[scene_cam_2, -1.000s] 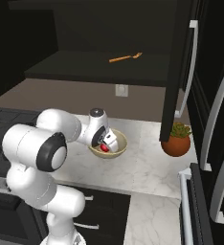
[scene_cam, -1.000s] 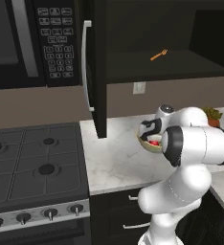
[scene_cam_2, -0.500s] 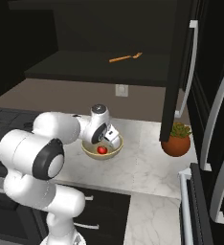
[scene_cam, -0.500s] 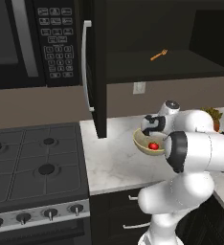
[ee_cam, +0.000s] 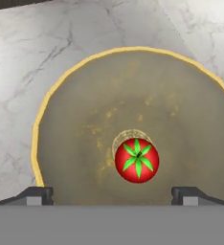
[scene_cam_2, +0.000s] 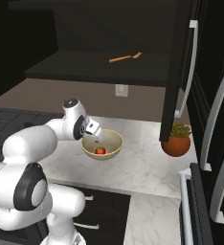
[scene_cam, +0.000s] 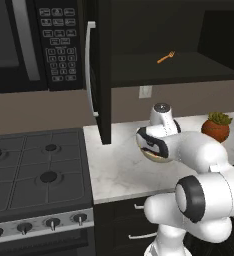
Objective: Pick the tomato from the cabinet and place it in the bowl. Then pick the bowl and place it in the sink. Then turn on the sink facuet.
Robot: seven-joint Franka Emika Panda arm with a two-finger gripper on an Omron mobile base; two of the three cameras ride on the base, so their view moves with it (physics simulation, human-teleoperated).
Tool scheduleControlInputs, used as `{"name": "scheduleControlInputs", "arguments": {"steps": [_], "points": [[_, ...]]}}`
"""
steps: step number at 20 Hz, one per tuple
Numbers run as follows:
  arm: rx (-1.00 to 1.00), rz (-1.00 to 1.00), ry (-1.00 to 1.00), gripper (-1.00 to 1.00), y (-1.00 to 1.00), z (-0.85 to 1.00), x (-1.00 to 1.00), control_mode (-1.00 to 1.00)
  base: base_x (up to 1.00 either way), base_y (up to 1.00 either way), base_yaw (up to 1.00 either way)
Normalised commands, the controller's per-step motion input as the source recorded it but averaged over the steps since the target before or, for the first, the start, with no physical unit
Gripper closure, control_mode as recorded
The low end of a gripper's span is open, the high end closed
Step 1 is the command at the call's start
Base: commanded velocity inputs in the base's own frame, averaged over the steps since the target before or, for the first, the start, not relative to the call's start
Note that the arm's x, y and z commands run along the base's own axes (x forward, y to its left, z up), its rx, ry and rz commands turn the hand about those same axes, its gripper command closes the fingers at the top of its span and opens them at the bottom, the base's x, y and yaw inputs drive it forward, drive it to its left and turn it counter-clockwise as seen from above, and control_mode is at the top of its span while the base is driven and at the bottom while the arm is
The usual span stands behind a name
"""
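The red tomato [ee_cam: 137,161] [scene_cam_2: 100,150] lies loose on the bottom of the pale yellow bowl [ee_cam: 133,91] [scene_cam_2: 115,143], its green stem tuft facing up. The bowl stands on the marble counter below the open cabinet [scene_cam_2: 178,62] [scene_cam: 105,75]. Just above the bowl's left side hangs my gripper [scene_cam_2: 95,137] [ee_cam: 111,194], open, with nothing between its fingers. In the left base view the hand [scene_cam: 150,145] covers most of the bowl [scene_cam: 161,159]. The sink and the sink faucet are out of view.
An orange fork [scene_cam: 165,57] [scene_cam_2: 126,58] lies on the cabinet shelf. A potted plant [scene_cam: 216,127] [scene_cam_2: 176,142] stands right of the bowl. A gas stove [scene_cam: 34,165] sits left of the counter, with a black microwave [scene_cam: 34,40] above it.
The gripper opened and let go of the tomato, which now rests in the bowl. The hand drew back up and toward the bowl's left side.
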Motion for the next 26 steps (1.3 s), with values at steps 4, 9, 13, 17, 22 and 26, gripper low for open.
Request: {"name": "scheduleControlInputs", "arguments": {"steps": [4, 9, 13, 17, 22, 26], "points": [[-0.15, 0.31, 0.09, -1.0, 0.37, 0.01, -0.31, -1.0, 0.0, 0.0, 0.0], [-0.1, 0.26, 0.07, -1.0, 0.05, -0.29, -0.06, -1.0, 0.0, 0.0, 0.0], [-0.13, 0.14, 0.04, -1.0, 0.0, -0.14, 0.01, -1.0, 0.0, 0.0, 0.0], [-0.13, 0.11, 0.08, -1.0, 0.0, -0.3, 0.12, -1.0, 0.0, 0.0, 0.0], [-0.07, 0.09, 0.06, -1.0, -0.02, -0.16, 0.04, -1.0, 0.0, 0.0, 0.0], [-0.04, 0.06, 0.01, -1.0, -0.05, 0.0, 0.0, -1.0, 0.0, 0.0, 0.0]]}}
